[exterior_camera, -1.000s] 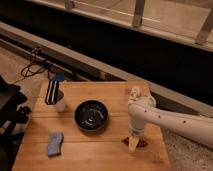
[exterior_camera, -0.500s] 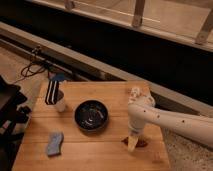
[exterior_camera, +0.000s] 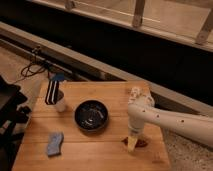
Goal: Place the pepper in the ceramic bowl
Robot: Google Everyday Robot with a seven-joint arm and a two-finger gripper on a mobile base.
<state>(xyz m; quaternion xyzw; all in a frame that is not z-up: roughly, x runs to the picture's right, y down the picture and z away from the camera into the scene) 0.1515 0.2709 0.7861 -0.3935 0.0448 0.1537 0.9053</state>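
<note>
The ceramic bowl (exterior_camera: 91,115) is round, glossy black and stands near the middle of the wooden table (exterior_camera: 105,152). The pepper (exterior_camera: 139,143) is a small dark red-brown shape lying on the table to the right of the bowl, partly hidden by the gripper. My gripper (exterior_camera: 132,144) points straight down from the white arm (exterior_camera: 170,121) and reaches the table at the pepper's middle.
A white cup (exterior_camera: 59,103) with a dark striped cloth (exterior_camera: 52,90) stands left of the bowl. A blue sponge (exterior_camera: 54,143) lies at the front left. The table's right edge is close to the pepper. Cables lie on the floor at the left.
</note>
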